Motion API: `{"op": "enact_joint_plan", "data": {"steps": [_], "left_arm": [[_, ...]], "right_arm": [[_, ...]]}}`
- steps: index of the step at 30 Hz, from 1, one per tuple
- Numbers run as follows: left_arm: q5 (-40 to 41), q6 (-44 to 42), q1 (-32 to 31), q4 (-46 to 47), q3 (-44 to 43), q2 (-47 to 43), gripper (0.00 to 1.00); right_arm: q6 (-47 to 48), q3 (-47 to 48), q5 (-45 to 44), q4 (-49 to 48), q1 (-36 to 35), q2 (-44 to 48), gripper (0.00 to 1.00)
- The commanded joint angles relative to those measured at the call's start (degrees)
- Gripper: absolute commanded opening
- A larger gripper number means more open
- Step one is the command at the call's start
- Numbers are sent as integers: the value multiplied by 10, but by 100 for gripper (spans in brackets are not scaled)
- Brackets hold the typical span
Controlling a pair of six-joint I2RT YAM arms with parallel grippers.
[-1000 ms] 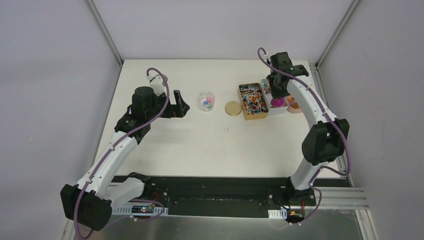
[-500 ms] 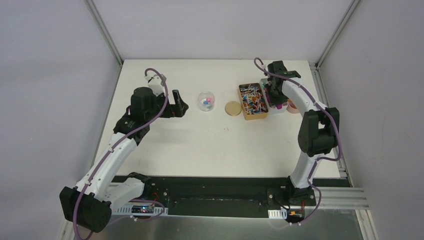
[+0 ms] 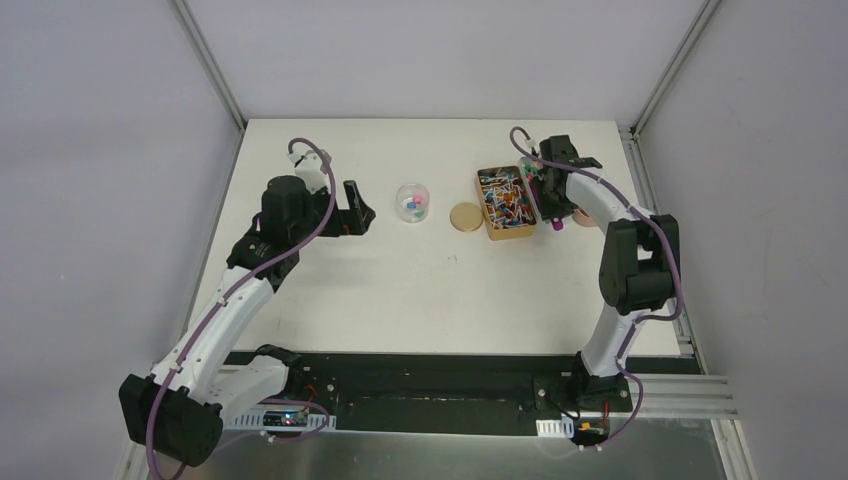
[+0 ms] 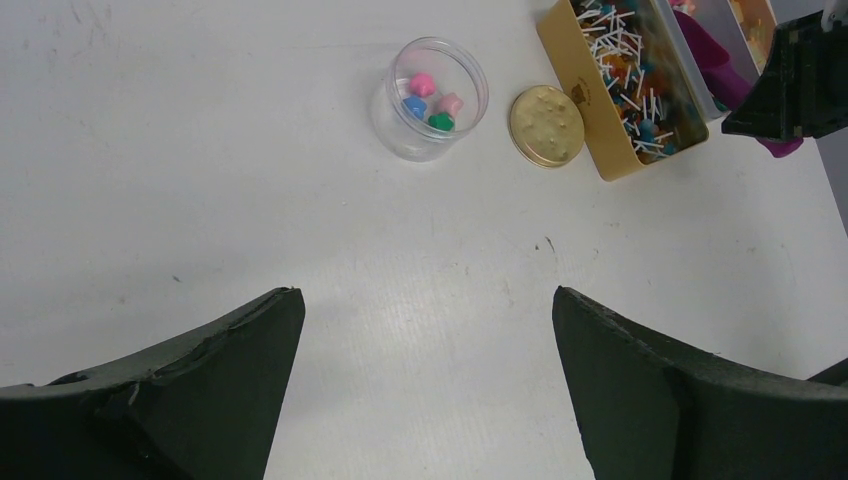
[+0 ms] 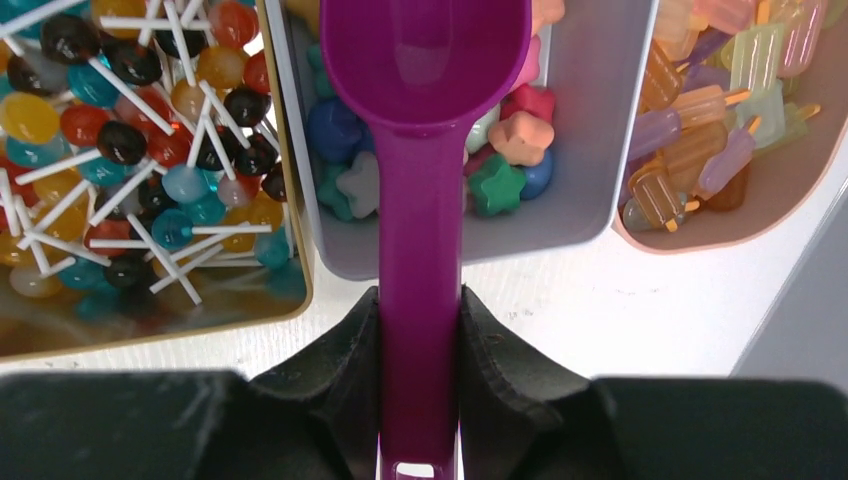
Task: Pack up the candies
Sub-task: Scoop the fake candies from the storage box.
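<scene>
The candies (image 5: 497, 183) are small star-shaped pieces in pink, teal, blue and green, lying in a white bin (image 5: 590, 205). My right gripper (image 5: 420, 312) is shut on the handle of a purple scoop (image 5: 420, 190). The scoop's empty bowl hangs over those candies. From above, the right gripper (image 3: 553, 190) hovers over the bin, and the scoop (image 3: 556, 225) handle end sticks out toward me. A clear jar (image 4: 392, 128) (image 3: 412, 201) holds a few candies (image 4: 430, 100). My left gripper (image 4: 428, 305) (image 3: 355, 208) stands wide open over bare table, left of the jar.
A round gold lid (image 4: 546, 125) (image 3: 466, 216) lies right of the jar. A gold tin (image 3: 505, 203) (image 5: 150, 330) full of lollipops sits left of the white bin. A peach tray (image 5: 780, 190) of popsicle-shaped sweets sits on its right, near the table's right edge.
The right wrist has swung down and toward me over the bins, and the scoop's handle end now shows at the bin's near side. The left arm has hardly moved.
</scene>
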State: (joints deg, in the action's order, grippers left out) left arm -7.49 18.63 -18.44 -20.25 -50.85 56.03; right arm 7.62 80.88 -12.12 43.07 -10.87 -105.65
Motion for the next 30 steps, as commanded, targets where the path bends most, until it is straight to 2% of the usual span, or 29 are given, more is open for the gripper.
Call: {"op": "enact_joint_plan", "data": {"steps": [1,15,30], "left_arm": [[13,-8,-5,12,1,-16,99],[20,-7,-5,12,2,-21,99],[23,-5,-5,11,4,-29,99]], "right_arm": [[0,-20,23,-40,4,24,0],[3,-56,26,-101,17,31,0],[-33,-118,28,-97,19,89,0]]}}
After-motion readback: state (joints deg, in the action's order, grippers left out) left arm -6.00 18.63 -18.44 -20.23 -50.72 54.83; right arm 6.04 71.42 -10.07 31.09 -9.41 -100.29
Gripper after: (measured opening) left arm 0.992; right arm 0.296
